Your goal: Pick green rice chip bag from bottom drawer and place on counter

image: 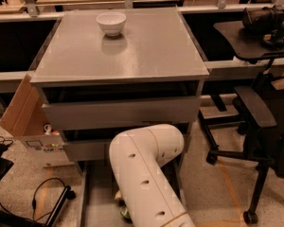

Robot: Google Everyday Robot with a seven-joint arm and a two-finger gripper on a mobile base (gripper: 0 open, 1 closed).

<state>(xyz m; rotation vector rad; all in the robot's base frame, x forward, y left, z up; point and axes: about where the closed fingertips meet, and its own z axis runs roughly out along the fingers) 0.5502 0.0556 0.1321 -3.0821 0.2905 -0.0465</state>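
Grey bottom drawer (97, 205) is holding green rice chip bag (126, 214) | end effector (119, 196) is hanging beside it, mostly hidden under white arm (142, 174), grip state: cannot tell | bowl (111, 22) is sitting on counter (137, 51)

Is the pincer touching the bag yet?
Cannot tell. In the camera view the arm covers the pincer, down over the bottom drawer; only a green sliver of the bag peeks out beside the arm.

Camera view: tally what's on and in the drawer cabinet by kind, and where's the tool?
Bowls: 1, white bowl on the counter.
Drawers: 3, the bottom drawer pulled out.
Snack bags: 1, green rice chip bag, a sliver showing in the bottom drawer.
Total: 5.
Tool: hidden behind the arm, low over the bottom drawer.
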